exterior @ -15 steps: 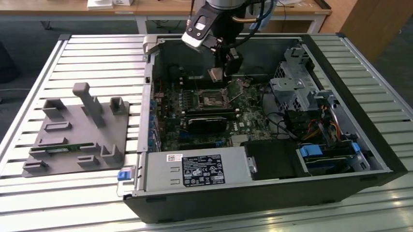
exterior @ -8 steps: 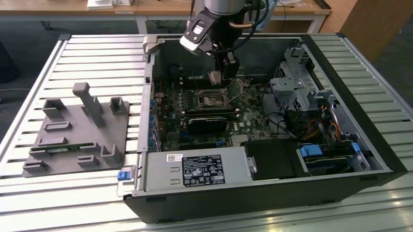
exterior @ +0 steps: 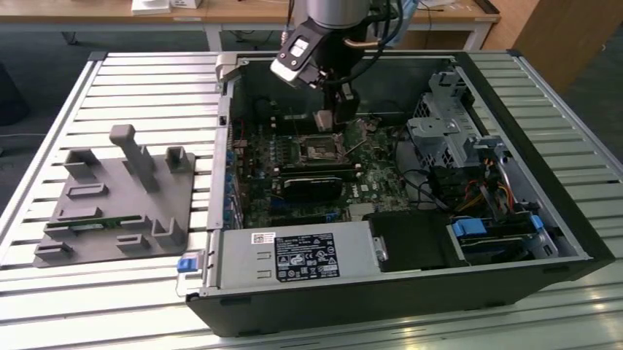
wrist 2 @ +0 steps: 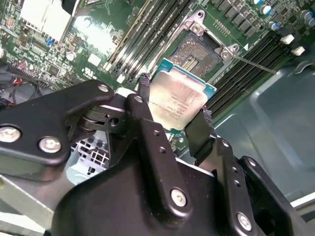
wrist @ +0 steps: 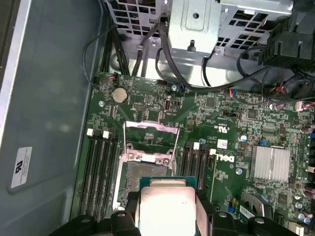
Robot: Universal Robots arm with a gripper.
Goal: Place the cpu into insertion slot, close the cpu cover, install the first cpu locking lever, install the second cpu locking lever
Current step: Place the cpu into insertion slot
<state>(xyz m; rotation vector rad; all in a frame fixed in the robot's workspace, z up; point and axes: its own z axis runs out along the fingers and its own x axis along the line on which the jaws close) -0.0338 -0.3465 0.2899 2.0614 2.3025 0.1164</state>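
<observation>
Tool (wrist 2: 172, 110) is seen closed onto two opposite edges of the cpu (wrist 2: 178, 96), so that the chip is pinched flat between the black fingers (wrist 2: 199, 130) with its pale metal top turned to the cameras. In the exterior view the tool (exterior: 331, 120) is seen down inside the open case (exterior: 389, 302), which is laid on its side on the slatted counter (exterior: 146, 80), and is placed near the case's far wall. The cpu is carried in the air, apart from the board (wrist: 221, 162), and is not yet seated.

The slot (wrist: 142, 172) is found below and just ahead of the chip. In the first wrist view the cpu (wrist: 167, 209) is overlapped onto the slot's nearer part, while the rest of the dark socket is left uncovered. The chip's edges are held roughly parallel to the slot's silver rim, so the offset is judged to be small and mostly along one line.

The cover (wrist: 150, 126) is stood open at the slot's far edge, and a thin lever (wrist 2: 256, 64) is swung clear. The placing step is judged to be in hand, with no closing done.
</observation>
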